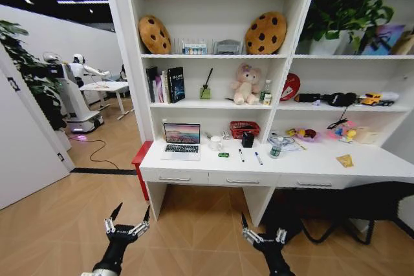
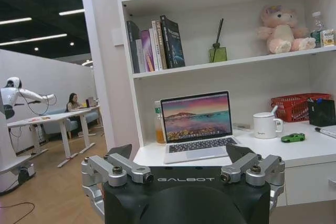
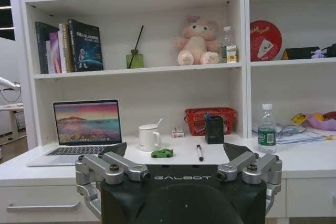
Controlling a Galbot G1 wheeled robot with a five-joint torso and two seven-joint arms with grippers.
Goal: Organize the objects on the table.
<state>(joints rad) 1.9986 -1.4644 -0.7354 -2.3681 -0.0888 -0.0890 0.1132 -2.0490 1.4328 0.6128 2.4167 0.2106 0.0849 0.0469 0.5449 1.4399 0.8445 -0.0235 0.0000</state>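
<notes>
The white table (image 1: 310, 167) carries an open silver laptop (image 1: 182, 141) at its left end. A green toy car (image 1: 223, 155), a black pen (image 1: 241, 155) and a blue pen (image 1: 258, 158) lie in the middle, and a yellowish scrap (image 1: 345, 160) lies to the right. My left gripper (image 1: 127, 219) and right gripper (image 1: 264, 229) are held above desk height, well short of the desk, both open and empty. In the left wrist view the left gripper (image 2: 181, 153) faces the laptop (image 2: 197, 124) and car (image 2: 293, 137). From the right wrist, the right gripper (image 3: 176, 150) faces the car (image 3: 162, 153) and black pen (image 3: 199, 152).
A white mug (image 1: 215, 142), red basket (image 1: 244, 128), black pen holder (image 1: 248, 139) and water bottle (image 1: 275, 150) stand at the desk's back. Shelves above hold books, a pink bear (image 1: 246, 84) and cookie cushions. A red box (image 1: 141, 158) stands left of the desk; a black chair stands at its right end.
</notes>
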